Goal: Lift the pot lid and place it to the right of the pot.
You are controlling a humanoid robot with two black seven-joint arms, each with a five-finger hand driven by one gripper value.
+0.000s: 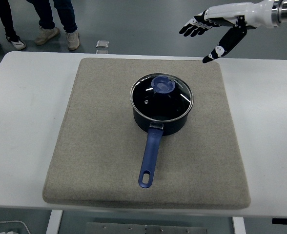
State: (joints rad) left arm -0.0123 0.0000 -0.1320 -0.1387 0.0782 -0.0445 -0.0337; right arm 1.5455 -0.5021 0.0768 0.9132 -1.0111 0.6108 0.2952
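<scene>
A dark blue pot [161,117] with a long blue handle [149,160] pointing toward me stands on a beige mat [94,136]. Its glass lid [162,96] with a blue knob [163,85] rests on the pot. My right hand [205,38], white with black fingertips, comes in from the upper right, above the mat's far right corner. Its fingers are spread and hold nothing. It is up and to the right of the lid, well apart from it. My left arm is out of view.
The mat lies on a white table [21,112]. People's legs and shoes [55,34] stand on the floor beyond the table's far left. A small metallic object [102,45] lies on the floor behind the table.
</scene>
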